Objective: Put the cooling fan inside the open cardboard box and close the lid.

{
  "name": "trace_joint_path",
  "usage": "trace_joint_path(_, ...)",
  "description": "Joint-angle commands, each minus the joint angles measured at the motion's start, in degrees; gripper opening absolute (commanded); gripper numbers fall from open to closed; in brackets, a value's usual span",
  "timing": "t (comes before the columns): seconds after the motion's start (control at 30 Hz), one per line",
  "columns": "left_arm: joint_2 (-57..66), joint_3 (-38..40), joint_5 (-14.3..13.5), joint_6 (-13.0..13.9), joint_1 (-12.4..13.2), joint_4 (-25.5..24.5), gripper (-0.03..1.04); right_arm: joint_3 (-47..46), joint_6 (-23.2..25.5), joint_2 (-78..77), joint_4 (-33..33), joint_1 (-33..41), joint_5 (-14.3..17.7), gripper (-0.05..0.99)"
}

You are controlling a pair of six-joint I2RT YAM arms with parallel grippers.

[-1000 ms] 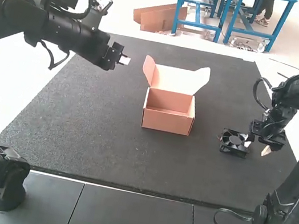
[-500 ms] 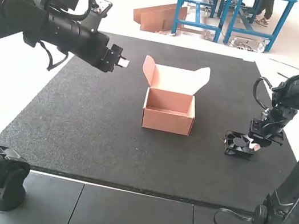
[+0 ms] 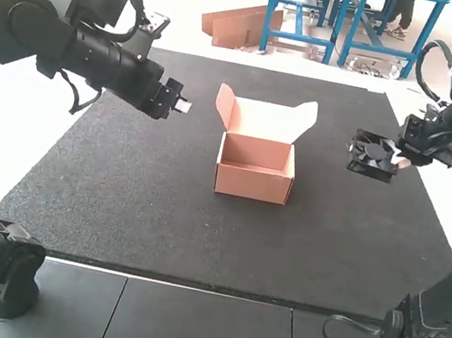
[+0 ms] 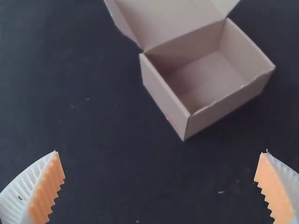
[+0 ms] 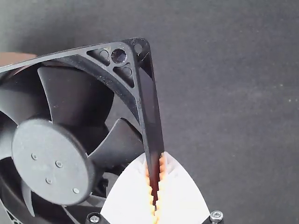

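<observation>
Two arms over the black mat point(image 3: 133, 196). The right gripper point(image 3: 401, 162) is clamped on the cooling fan point(image 3: 370, 154): in the right wrist view the orange pads point(image 5: 150, 179) are closed tight on one thin side wall of the fan's square frame, near a corner with a mounting hole. The fan hangs from that edge with hub and blades facing up. It looks clear of the mat, right of the cardboard box point(image 3: 254, 172) and a bit farther back, well apart from it.

The box sits upright mid-mat with nothing inside. Its lid point(image 3: 264, 113) stands up from the far wall, side flaps out.

The left gripper point(image 3: 181, 107) hangs left of the box, level with the lid and not touching it. In the left wrist view its ribbed white fingers point(image 4: 39, 191) are spread wide with nothing between them, and the box's open top faces that camera.
</observation>
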Motion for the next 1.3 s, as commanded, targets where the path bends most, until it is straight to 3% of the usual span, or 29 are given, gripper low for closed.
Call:
trace_joint_path(0.0, -0.1, 0.5, -0.6, -0.2, -0.1, 0.3, 0.97, 1.6, 4.4, -3.8, -0.3, 3.7, -4.1, -0.01)
trace_joint_path(0.23, -0.5, 0.5, -0.6, -0.1, -0.1, -0.3, 0.97, 3.5, 9.2, -7.4, -4.1, 13.5, -4.1, -0.01)
trace_joint_path(0.5, -1.0, 0.5, -0.6, -0.2, -0.1, -0.3, 0.97, 4.0, 13.8, -7.5, -3.8, 23.1, -2.6, -0.01)
trace_joint_path(1.27, -2.6, -0.3, -0.6, 0.1, -0.5, -4.1, 0.97, 13.4, 17.3, 11.2, -0.1, 32.8, 3.1, -0.01)
